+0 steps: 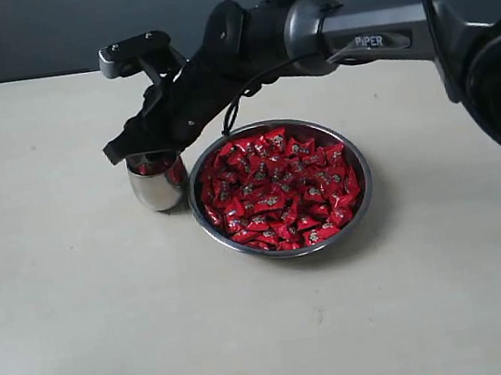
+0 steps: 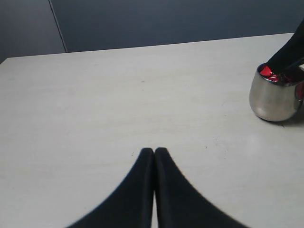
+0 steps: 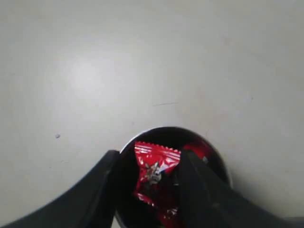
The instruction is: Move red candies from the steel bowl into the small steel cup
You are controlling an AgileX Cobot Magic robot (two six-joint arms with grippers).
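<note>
The steel bowl (image 1: 365,191) stands mid-table, heaped with red candies (image 1: 279,188). Just to its left stands the small steel cup (image 1: 158,184), also seen in the left wrist view (image 2: 273,97) and from above in the right wrist view (image 3: 219,164). My right gripper (image 1: 137,153) reaches across the bowl and hangs right over the cup's mouth. It (image 3: 149,159) is open, fingers apart, with a red candy (image 3: 156,164) loose between them over other candies inside the cup. My left gripper (image 2: 154,151) is shut and empty, raised over bare table well away from the cup.
The right arm (image 1: 369,33) stretches from the right edge over the bowl's back rim. A beige tabletop (image 1: 113,340) surrounds bowl and cup. A dark wall (image 2: 166,21) runs behind the table's far edge. The left arm is out of the exterior view.
</note>
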